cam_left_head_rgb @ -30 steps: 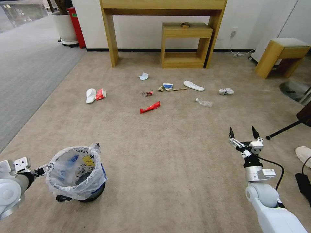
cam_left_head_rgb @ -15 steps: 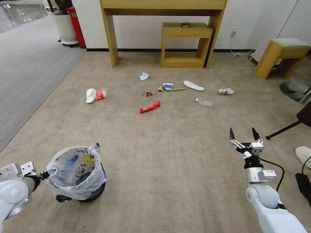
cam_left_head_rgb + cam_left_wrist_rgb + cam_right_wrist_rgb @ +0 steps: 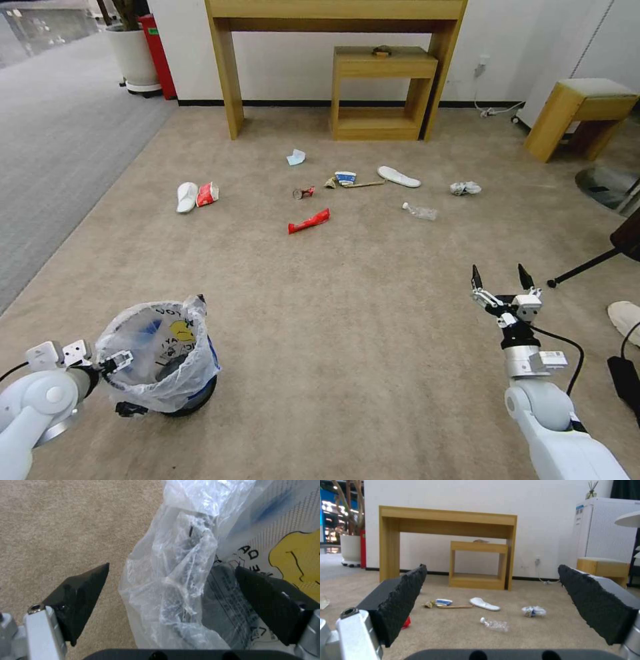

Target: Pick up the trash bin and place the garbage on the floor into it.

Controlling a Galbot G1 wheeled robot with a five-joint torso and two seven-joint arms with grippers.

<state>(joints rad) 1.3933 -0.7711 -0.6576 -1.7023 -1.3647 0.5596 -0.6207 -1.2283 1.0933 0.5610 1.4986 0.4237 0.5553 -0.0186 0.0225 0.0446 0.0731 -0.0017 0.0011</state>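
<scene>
Left gripper (image 3: pixel 171 580) spread astride crinkly bag-lined dark round trash bin (image 3: pixel 159 357) rim, bin base partly hidden; right gripper (image 3: pixel 501 277) spread, idle.

Beige carpet floor (image 3: pixel 373 320), trash bin (image 3: pixel 159 357) standing near left, litter (image 3: pixel 309 221) scattered mid-floor

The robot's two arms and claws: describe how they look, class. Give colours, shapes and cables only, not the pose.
Both arms have glossy white rounded shells with grey-silver metal wrist sections. The left claw and the right claw each carry two black, wedge-shaped fingers, the right claw's with a rough, foam-like inner face, bolted to silver brackets. A black cable loops beside the right wrist. Small white boxy blocks sit at the left wrist.
</scene>
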